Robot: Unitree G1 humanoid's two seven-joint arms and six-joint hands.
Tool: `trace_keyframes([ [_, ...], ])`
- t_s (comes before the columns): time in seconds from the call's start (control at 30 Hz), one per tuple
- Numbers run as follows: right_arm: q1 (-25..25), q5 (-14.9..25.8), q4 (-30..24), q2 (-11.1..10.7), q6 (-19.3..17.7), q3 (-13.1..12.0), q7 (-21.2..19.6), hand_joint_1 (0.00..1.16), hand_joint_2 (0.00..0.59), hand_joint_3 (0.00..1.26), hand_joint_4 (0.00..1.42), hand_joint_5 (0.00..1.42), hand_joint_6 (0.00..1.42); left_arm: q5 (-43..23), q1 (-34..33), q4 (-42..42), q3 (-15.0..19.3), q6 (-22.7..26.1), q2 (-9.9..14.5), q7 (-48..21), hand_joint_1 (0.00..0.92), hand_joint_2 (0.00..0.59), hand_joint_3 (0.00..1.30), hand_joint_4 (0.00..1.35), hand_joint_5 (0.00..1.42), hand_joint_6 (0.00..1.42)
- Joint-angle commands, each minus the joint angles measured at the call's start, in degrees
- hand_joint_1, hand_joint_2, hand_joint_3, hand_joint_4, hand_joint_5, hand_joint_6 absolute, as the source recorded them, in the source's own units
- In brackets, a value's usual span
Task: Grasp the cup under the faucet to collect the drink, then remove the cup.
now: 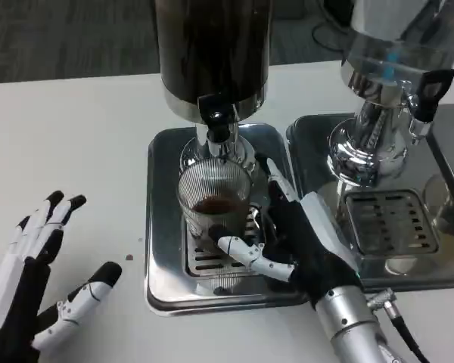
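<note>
A ribbed clear cup (214, 198) stands on the grate of the steel drip tray (163, 227), right under the black faucet (217, 121) of the dark drink dispenser (212, 53). A little brown drink lies in its bottom. My right hand (303, 234) wraps the cup from the right: the thumb crosses the front of its base and the fingers (276, 181) lie along its right side. My left hand (30, 280) hovers open above the table at the lower left, well away from the tray, holding nothing.
A second, chrome dispenser (386, 76) stands to the right on its own drip tray (386, 219), close to my right forearm. Another clear glass (446, 200) sits at the right edge. Bare white table spreads to the left of the trays.
</note>
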Motion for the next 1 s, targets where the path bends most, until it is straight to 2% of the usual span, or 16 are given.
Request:
trace_keyframes([
  [0.03,-0.1,0.3,1.4,0.1,-2.6,-0.1,-1.2,0.59,0.172,0.0,0.0,0.0,0.16,-0.8,0.9,-1.0,0.4,0.7,0.8,-0.7,0.0,0.18,0.13,0.0,0.02,0.0],
  [0.13,-0.4,1.6,4.1,0.8,-4.7,-0.3,-1.5,0.6,0.179,0.0,0.0,0.0,0.17,-1.2,1.0,-1.0,0.3,0.7,1.0,-1.0,0.0,0.185,0.14,0.0,0.02,0.0],
  [0.2,-0.7,2.0,6.3,1.3,-7.5,-0.7,-3.4,0.62,0.177,0.0,0.0,0.0,0.18,-1.3,1.0,-1.0,0.3,0.8,1.0,-1.0,0.0,0.186,0.14,0.0,0.03,0.0],
  [0.37,-3.2,5.3,13.1,1.6,-13.9,-1.8,-2.7,0.66,0.168,0.0,0.0,0.03,0.21,-2.9,1.1,-0.4,0.6,0.0,1.3,-2.0,0.0,0.186,0.15,0.0,0.03,0.0],
  [0.47,-3.9,5.2,15.5,2.0,-16.1,-1.7,-3.7,0.67,0.169,0.0,0.0,0.05,0.21,-3.7,1.2,0.1,0.7,-0.4,1.5,-2.4,0.0,0.185,0.16,0.0,0.03,0.0],
  [0.7,-4.4,2.6,16.8,2.5,-16.9,-0.6,-5.8,0.68,0.162,0.0,0.0,0.05,0.21,-4.5,1.9,-0.3,1.2,-0.4,2.2,-2.8,0.0,0.186,0.17,0.0,0.04,0.0],
  [0.83,-4.8,3.2,17.7,2.6,-17.0,-0.4,-4.9,0.67,0.166,0.0,0.0,0.02,0.16,-5.2,2.2,-0.4,1.2,-0.3,2.4,-3.2,0.0,0.186,0.17,0.0,0.04,0.0],
  [0.9,-5.0,2.9,18.3,2.9,-18.2,-0.2,-5.9,0.67,0.164,0.0,0.0,0.01,0.14,-5.5,2.4,-0.4,1.2,-0.4,2.5,-3.4,0.0,0.186,0.18,0.0,0.04,0.0],
  [1.0,-5.9,2.1,19.7,3.4,-18.0,0.0,-7.3,0.67,0.164,0.0,0.0,0.0,0.11,-5.7,2.5,-0.3,1.3,-0.3,2.4,-3.5,0.0,0.204,0.2,0.0,0.06,0.0],
])
